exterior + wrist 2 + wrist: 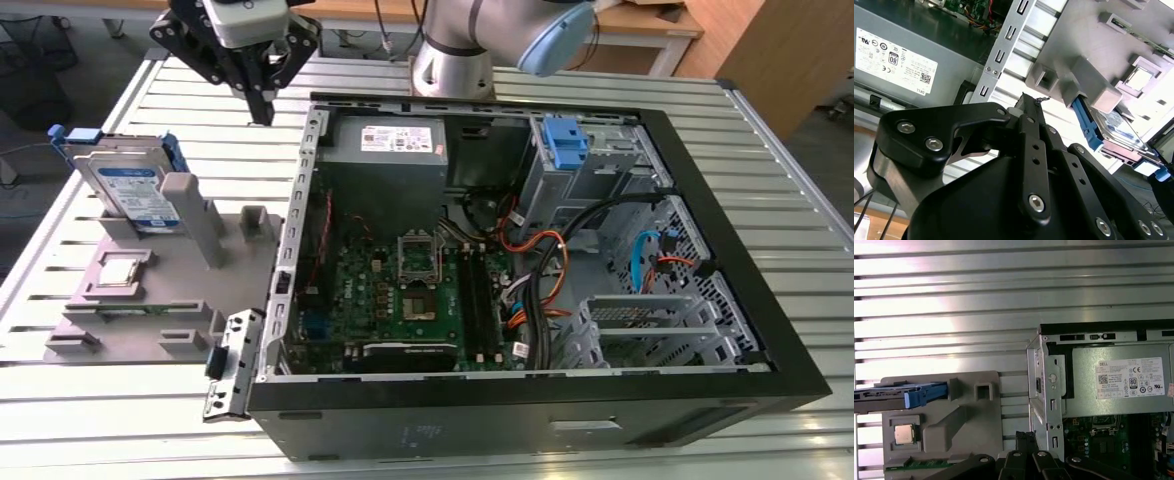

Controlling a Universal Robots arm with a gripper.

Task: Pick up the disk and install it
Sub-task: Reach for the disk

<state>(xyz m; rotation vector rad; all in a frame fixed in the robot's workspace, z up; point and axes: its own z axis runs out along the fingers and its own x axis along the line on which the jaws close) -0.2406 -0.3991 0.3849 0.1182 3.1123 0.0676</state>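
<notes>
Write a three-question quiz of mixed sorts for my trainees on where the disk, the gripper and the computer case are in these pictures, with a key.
1. Fill in: the open computer case lies toward the exterior view's ____ of the disk.
2. True or false: the gripper is shut on the disk.
3. The disk stands on edge in: A) the grey fixture; B) the computer case; C) the gripper.

Key: 1 right. 2 false; the gripper is shut on nothing and hangs apart from the disk. 3 A.
</notes>
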